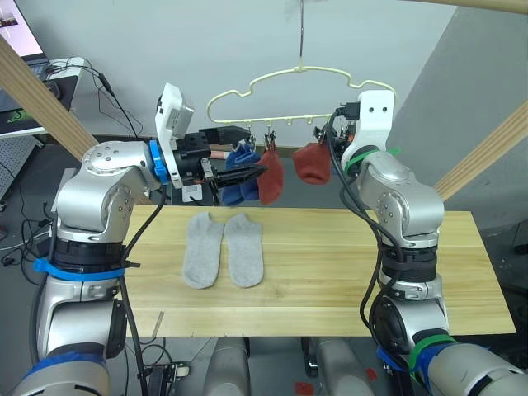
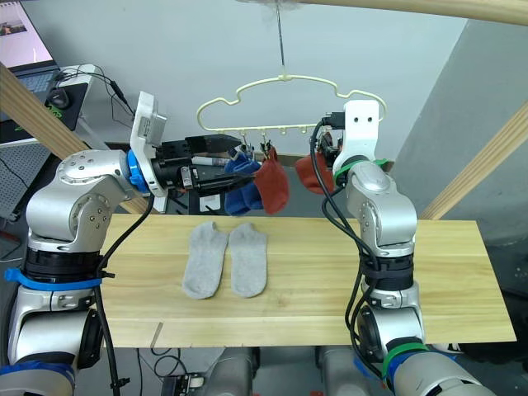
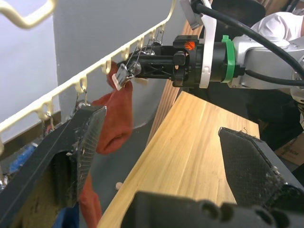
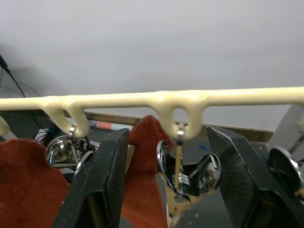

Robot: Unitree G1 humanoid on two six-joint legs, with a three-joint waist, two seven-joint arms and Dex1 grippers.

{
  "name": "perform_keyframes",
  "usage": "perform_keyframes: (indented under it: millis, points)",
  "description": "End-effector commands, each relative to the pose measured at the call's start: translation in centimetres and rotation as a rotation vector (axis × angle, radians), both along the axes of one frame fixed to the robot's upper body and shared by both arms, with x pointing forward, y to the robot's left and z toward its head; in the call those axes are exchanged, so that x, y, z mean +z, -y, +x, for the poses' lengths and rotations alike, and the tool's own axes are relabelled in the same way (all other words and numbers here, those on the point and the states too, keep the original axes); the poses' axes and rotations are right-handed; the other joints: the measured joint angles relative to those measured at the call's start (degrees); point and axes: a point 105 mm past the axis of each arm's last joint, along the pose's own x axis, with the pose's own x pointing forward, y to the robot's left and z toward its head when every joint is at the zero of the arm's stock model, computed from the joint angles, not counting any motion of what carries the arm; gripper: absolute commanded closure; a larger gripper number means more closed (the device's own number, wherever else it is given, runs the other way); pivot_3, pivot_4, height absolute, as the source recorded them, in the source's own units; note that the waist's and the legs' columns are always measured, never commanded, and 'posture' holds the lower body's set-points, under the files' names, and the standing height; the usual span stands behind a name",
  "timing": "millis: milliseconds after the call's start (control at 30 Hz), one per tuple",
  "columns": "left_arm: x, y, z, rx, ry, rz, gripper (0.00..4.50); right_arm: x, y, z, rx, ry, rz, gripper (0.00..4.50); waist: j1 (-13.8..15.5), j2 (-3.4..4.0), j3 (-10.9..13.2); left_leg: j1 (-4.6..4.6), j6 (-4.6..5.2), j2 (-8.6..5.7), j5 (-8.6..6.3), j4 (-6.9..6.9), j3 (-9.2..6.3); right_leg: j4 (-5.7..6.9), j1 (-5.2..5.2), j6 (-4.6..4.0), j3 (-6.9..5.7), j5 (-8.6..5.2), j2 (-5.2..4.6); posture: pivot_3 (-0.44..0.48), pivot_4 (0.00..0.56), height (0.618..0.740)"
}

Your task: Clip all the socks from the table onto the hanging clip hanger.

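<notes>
A robotics lab: bare grey walls, a raw timber frame [image 1: 49,103] slanting behind the left gripper [image 1: 247,175], and beyond it a desk with a monitor [image 1: 21,37], mouse and trailing cables [image 1: 111,95].

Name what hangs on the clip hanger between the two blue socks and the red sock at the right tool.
Another red sock hangs from the clip hanger between the blue socks and the red sock at the right tool, seen in the left eye view.

Light grey socks [image 1: 223,249], rust red socks [image 1: 312,163], blue socks [image 1: 240,158], cream clip hanger [image 1: 301,82], pale wooden table [image 1: 346,272]
</notes>
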Motion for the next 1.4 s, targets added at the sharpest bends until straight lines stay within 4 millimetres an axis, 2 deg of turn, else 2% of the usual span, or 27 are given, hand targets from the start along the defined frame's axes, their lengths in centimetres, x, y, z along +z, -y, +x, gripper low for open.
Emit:
perform_keyframes:
  millis: [33,467,567,700,800,867,1000,1133,1200,1333,1400]
  points:
    - [1.0,0.1,-0.6,-0.008,0.053,0.009,0.17,2.2,-0.8,-0.4,0.031,0.076,0.022,1.81,0.0,0.0,0.0,0.0,0.0,0.0,0.0,0.0,0.0,0.0,0.0,0.0,0.0,0.0,0.0,0.124,0.279,0.74]
    - [0.9,0.2,-0.6,0.0,0.053,0.015,0.17,2.5,-0.8,-0.2,0.02,0.084,0.014,1.81,0.2,0.0,0.0,0.0,0.0,0.0,0.0,0.0,0.0,-0.01,0.0,0.0,0.0,0.0,0.0,0.126,0.279,0.74]
    - [0.9,0.3,-0.6,0.0,0.053,0.019,0.17,2.6,-0.6,-0.2,0.009,0.088,0.007,2.35,0.3,0.0,0.0,0.0,0.0,0.0,0.0,0.0,0.0,-0.01,0.0,0.0,0.0,0.0,0.0,0.126,0.279,0.74]
    - [0.8,0.3,-0.5,0.002,0.054,0.02,0.17,2.6,-0.4,-0.1,-0.004,0.092,0.003,3.78,0.3,0.0,0.0,0.0,0.0,0.0,0.0,0.0,0.0,-0.01,0.0,0.0,0.0,0.0,0.0,0.121,0.274,0.74]
    - [0.6,0.3,-0.5,0.005,0.05,0.027,0.17,2.6,-0.2,-0.1,-0.015,0.096,0.0,4.49,0.3,0.0,0.0,0.0,0.0,0.0,0.0,0.0,0.0,-0.01,0.0,0.0,0.0,0.0,0.0,0.12,0.271,0.74]
    - [0.4,0.3,-0.4,0.012,0.043,0.038,0.17,2.7,-0.1,-0.1,-0.021,0.097,-0.002,4.49,0.3,0.0,0.0,0.0,0.0,0.0,0.0,0.0,0.0,-0.01,0.0,0.0,0.0,0.0,0.0,0.12,0.271,0.74]
    - [-1.0,0.4,-0.1,0.049,0.003,0.09,0.17,2.7,0.0,0.0,-0.03,0.099,-0.003,4.49,0.3,0.0,0.0,0.0,0.0,0.0,0.0,0.0,0.0,-0.01,0.0,0.0,0.0,0.0,0.0,0.119,0.267,0.74]
    - [-4.4,0.3,0.0,0.1,-0.105,0.204,0.17,2.9,-0.1,-0.1,-0.024,0.102,-0.001,4.49,0.3,0.0,0.0,0.0,0.0,0.0,0.0,-0.01,0.0,0.0,0.0,0.0,0.0,0.0,0.0,0.114,0.266,0.74]
    - [-5.5,0.3,0.2,0.126,-0.146,0.2,0.17,2.9,-0.1,-0.2,-0.022,0.104,-0.001,4.49,0.3,0.0,0.0,0.01,0.0,0.0,0.0,0.0,0.0,-0.01,0.0,0.0,0.01,0.0,0.0,0.113,0.265,0.74]
    - [-8.9,-0.1,1.3,0.218,-0.149,0.244,0.09,2.9,-0.3,-0.3,-0.018,0.103,-0.002,4.5,0.3,0.0,0.0,0.0,0.0,0.0,0.0,0.0,0.01,0.0,0.0,0.0,0.01,0.0,0.0,0.111,0.264,0.74]
    - [-10.0,-0.4,1.8,0.255,-0.141,0.263,0.09,2.9,-0.4,-0.3,-0.017,0.103,-0.001,4.5,0.4,0.0,0.0,0.0,0.0,0.0,0.0,0.0,0.01,0.01,-0.01,-0.01,0.01,0.0,0.0,0.105,0.265,0.74]
